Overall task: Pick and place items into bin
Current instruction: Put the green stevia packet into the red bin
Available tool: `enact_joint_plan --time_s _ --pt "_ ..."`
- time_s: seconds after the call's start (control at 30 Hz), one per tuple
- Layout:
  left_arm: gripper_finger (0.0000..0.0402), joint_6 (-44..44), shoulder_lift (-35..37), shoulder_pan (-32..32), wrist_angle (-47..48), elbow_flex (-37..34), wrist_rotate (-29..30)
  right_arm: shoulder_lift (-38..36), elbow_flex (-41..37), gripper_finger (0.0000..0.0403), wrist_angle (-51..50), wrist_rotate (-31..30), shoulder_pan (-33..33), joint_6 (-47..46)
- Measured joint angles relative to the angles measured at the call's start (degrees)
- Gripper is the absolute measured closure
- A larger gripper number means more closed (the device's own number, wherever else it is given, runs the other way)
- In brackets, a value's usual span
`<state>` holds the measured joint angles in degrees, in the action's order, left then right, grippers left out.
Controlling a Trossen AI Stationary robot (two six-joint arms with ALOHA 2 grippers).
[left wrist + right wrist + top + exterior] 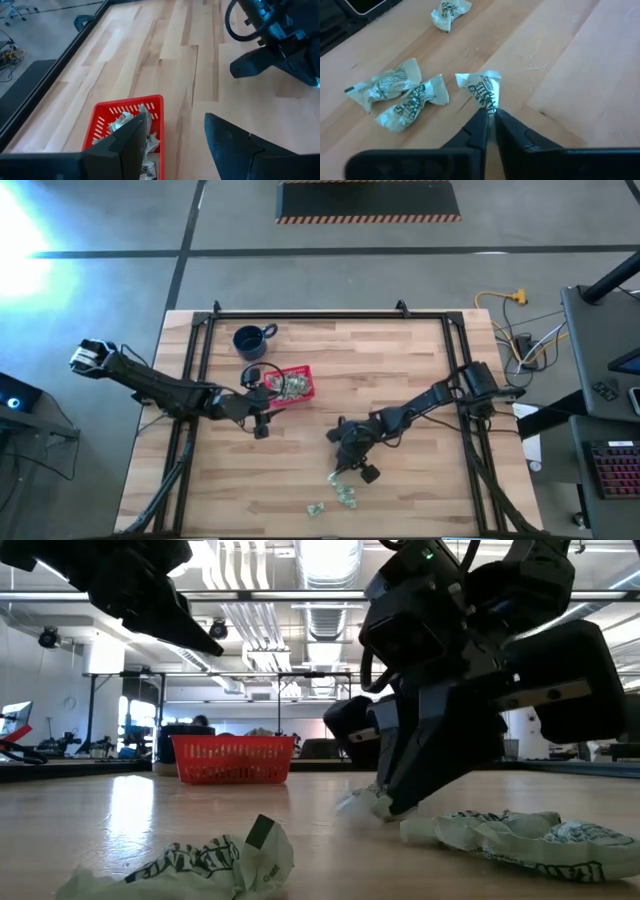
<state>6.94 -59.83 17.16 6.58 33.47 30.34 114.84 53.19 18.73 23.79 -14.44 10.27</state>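
The counter point(400, 360) is pale wood laid in planks, smooth with a soft sheen, framed by dark metal rails point(320, 315). The bin point(160, 107) is glossy red plastic with slotted, latticed walls. The items point(482, 90) look like crinkly paper or film wrappers, creased and faintly shiny, printed green on white. The right claw point(491, 117) has matt black plastic-looking fingers point(475, 132). The mug point(250, 340) looks glazed and dark blue.

Dark green lettering runs across the crinkled wrappers point(482, 89) lying on the wooden table point(560, 60), but its words cannot be made out. Near those wrappers nothing else carries print that can be read.
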Motion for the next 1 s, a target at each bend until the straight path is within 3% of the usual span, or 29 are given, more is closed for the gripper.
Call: enact_joint_plan --time_s 0.13,0.3,0.47,0.67,0.87,1.0 --pt "0.0219 0.06 0.0 0.88 -0.01 0.02 0.01 -3.5 -0.09 0.0392 -3.26 -2.83 1.06 1.45" --pt "0.0219 1.81 -0.1 3.15 0.11 -0.18 -0.06 -9.96 -0.09 0.0393 -5.05 -14.12 3.26 6.15" --pt "0.0219 4.8 -0.85 7.12 0.25 -0.49 -0.06 -13.17 0.04 0.0394 1.03 -25.65 8.23 11.2" --pt "0.0219 9.87 -0.94 11.83 0.14 -1.39 -0.02 -11.74 0.3 0.0394 11.09 -24.93 17.23 11.54" --pt "0.0219 11.97 -0.94 15.67 -0.08 -1.42 0.07 -7.22 5.47 0.0394 10.34 -17.63 24.62 8.91" --pt "0.0219 12.41 -0.92 16.7 -0.58 -1.49 1.09 -3.31 11.89 0.0394 2.53 -17.29 27.26 7.26"
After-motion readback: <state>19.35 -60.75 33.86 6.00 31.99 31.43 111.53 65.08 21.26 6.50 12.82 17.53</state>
